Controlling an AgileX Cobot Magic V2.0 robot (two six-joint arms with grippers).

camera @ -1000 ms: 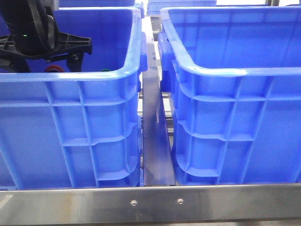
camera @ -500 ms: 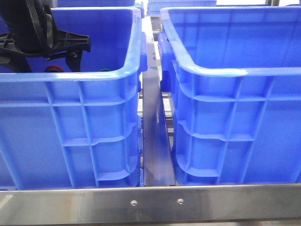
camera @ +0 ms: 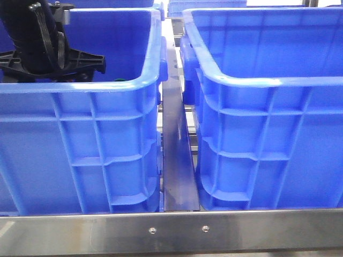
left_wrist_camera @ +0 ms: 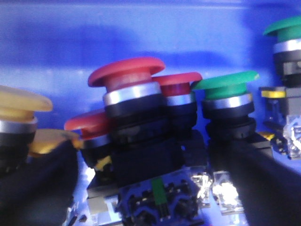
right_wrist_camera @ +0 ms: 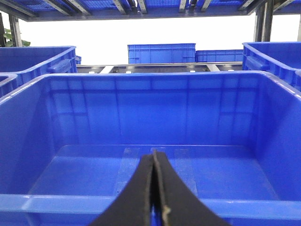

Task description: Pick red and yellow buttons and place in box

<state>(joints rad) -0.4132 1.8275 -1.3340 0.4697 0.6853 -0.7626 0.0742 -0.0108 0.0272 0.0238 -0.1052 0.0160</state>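
1. Red button [left_wrist_camera: 128,77]: its cap stands highest in the pile of buttons inside the left crate [camera: 80,88], between the left gripper's [left_wrist_camera: 141,188] dark fingers [left_wrist_camera: 37,183]; you appear to be bracketing it for a grasp.
2. Yellow button [left_wrist_camera: 19,101]: just beside the red button, partly cut off.
3. Green button [left_wrist_camera: 225,84]: touching the red cluster on the other side; leave it.
4. Left gripper: spread around the red button's body, not visibly clamped.
5. Box [right_wrist_camera: 150,103]: nothing visible inside; the right gripper [right_wrist_camera: 154,188] waits at its near rim, fingers pressed together, holding nothing.
6. No legible writing.
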